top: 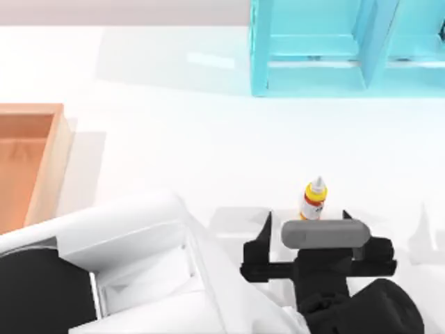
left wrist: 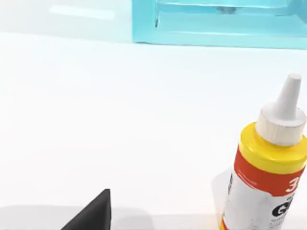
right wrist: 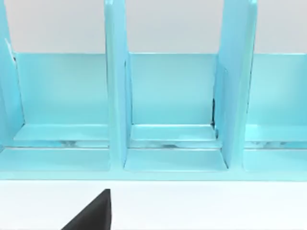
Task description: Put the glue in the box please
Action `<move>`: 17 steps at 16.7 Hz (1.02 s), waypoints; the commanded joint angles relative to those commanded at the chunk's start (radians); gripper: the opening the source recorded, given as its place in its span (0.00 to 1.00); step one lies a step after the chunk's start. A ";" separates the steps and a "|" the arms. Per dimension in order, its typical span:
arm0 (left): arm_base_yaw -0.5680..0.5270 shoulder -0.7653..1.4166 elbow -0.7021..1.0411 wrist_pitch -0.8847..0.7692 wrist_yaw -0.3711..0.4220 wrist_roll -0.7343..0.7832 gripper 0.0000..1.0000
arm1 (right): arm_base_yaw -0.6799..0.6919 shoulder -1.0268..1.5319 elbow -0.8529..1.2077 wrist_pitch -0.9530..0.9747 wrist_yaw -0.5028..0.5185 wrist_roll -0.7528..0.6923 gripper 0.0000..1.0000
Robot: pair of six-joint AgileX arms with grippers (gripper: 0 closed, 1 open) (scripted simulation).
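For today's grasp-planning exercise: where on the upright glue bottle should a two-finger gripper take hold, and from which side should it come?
Grip the glue bottle across its yellow and labelled body, below the white cone nozzle, which tapers and would likely slip. It stands upright on the white table, so come in level from the near side, where the left gripper already sits open just in front of it.

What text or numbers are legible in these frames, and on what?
"3" in white, where the label curves away, on the red band of the glue label, left wrist view.
"G" in black, start of a cut-off word, on the white part of the same label.
Small white print on the red band: too small to read.
Top view: the glue label is too small to read.
The box and the light blue shelf unit: no markings.
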 joint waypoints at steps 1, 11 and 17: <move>-0.023 0.040 0.018 0.009 -0.020 -0.012 1.00 | 0.000 0.000 0.000 0.000 0.000 0.000 1.00; -0.052 0.120 0.055 0.037 -0.049 -0.016 1.00 | 0.000 0.000 0.000 0.000 0.000 0.000 1.00; 0.077 0.234 0.156 0.223 0.064 0.170 1.00 | 0.000 0.000 0.000 0.000 0.000 0.000 1.00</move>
